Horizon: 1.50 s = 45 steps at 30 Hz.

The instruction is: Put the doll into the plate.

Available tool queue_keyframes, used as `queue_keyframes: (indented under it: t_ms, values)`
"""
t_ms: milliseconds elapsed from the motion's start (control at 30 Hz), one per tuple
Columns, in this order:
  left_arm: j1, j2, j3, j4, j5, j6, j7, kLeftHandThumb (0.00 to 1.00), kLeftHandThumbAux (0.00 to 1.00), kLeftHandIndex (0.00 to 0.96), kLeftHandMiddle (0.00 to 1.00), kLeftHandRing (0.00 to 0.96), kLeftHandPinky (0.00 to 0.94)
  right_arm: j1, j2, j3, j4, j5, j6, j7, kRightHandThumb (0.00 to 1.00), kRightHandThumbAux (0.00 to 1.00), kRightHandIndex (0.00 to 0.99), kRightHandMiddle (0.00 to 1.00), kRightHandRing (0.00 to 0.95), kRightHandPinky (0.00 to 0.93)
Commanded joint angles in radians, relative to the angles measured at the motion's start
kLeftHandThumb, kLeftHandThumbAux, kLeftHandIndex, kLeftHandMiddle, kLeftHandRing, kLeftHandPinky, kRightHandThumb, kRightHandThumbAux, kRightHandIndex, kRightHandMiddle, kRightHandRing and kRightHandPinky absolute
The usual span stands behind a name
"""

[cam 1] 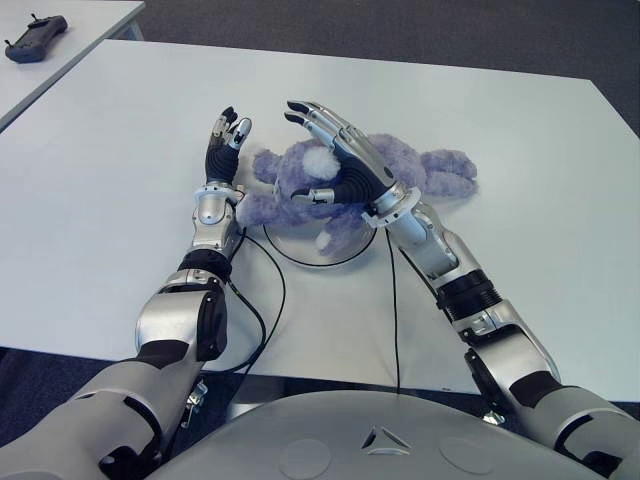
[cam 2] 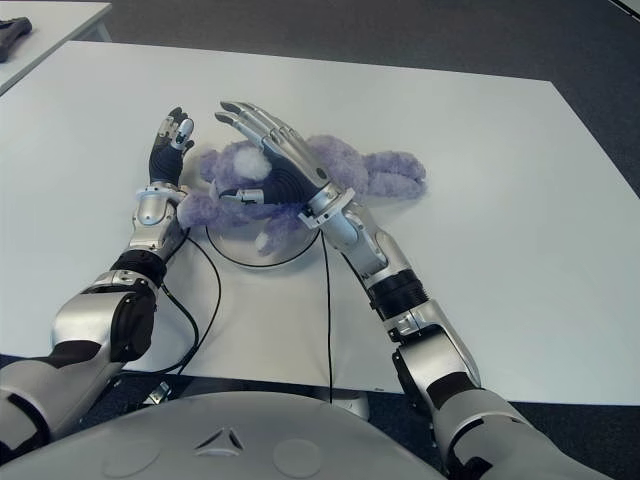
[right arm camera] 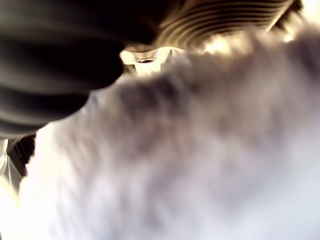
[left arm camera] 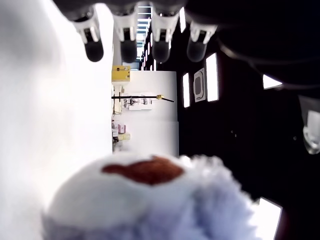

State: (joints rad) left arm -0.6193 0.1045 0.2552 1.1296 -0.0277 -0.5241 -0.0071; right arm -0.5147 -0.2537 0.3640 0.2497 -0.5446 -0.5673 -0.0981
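The right robot hand (cam 1: 340, 160) is lying across the purple doll (cam 1: 300, 180) with fingers extended, apparently not gripping, while the left robot hand (cam 1: 222, 150) is standing open-fingered beside its feet. The doll is sprawling partly over the plate (cam 1: 300, 255) on the tabletop (cam 1: 520, 200). Nudging its body fully inside the rim matters now.

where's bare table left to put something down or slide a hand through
The table is bare on the robot's right of the purple doll, along its far edge, and on the left out to the corner. It is crowded at the centre: the doll lies over the plate, the right hand open on top of it, the left hand open close beside it.
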Motion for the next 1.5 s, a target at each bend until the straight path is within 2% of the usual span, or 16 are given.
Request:
queue_keyframes:
  t_ms: [33,333,733,867,1333,1500]
  values:
    - [0.244,-0.094,-0.007,0.178,0.004,0.077,0.024,0.000,0.428,0.000,0.013,0.000,0.000,-0.026,0.006,-0.025,-0.021,0.029,0.032,0.044,0.084,0.334,0.000,0.000,0.000,0.000]
    - [0.249,-0.111,0.003,0.165,-0.014,0.049,0.006,0.000,0.424,0.000,0.000,0.000,0.000,-0.043,0.014,-0.048,-0.032,0.054,0.055,0.077,0.068,0.321,0.000,0.000,0.000,0.000]
    - [0.244,-0.118,0.016,0.158,-0.030,0.051,-0.007,0.000,0.408,0.000,0.000,0.000,0.000,-0.069,0.018,-0.077,-0.053,0.091,0.074,0.120,0.058,0.311,0.000,0.000,0.000,0.000]
    - [0.234,-0.119,0.020,0.158,-0.034,0.085,0.012,0.000,0.414,0.000,0.007,0.000,0.000,-0.084,0.016,-0.091,-0.066,0.104,0.083,0.138,0.066,0.315,0.000,0.000,0.000,0.000]
    - [0.236,-0.115,-0.007,0.158,-0.002,0.086,0.060,0.000,0.433,0.001,0.054,0.011,0.000,-0.122,0.005,-0.130,-0.079,0.113,0.084,0.155,0.055,0.345,0.000,0.000,0.000,0.000]
    - [0.239,-0.112,-0.012,0.157,0.002,0.078,0.057,0.000,0.437,0.003,0.053,0.007,0.000,-0.132,0.001,-0.154,-0.090,0.140,0.107,0.175,0.057,0.339,0.000,0.000,0.000,0.000]
